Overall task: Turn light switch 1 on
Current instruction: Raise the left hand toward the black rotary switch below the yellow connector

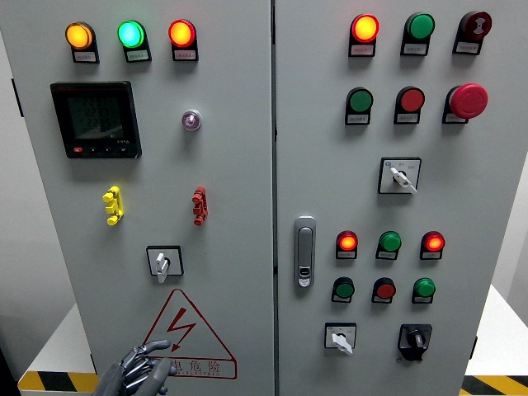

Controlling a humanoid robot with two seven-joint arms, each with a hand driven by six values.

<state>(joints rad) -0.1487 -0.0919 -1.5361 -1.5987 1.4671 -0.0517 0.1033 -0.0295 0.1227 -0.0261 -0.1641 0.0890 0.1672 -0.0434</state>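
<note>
Head view: left robot hand (136, 371), fingers partly curled and empty, is hovering at 6 o'clock below the rotary switch (162, 263); it should be rising straight toward 12 and pinching the lever squarely.

You're looking at a cabinet (231, 165) of matt grey painted metal. Its door handle (305, 252) is brushed silver metal, the pushbuttons (411, 101) glossy plastic, the meter screen (95, 118) shiny, and the left hand (136, 373) dull grey metal.
</note>
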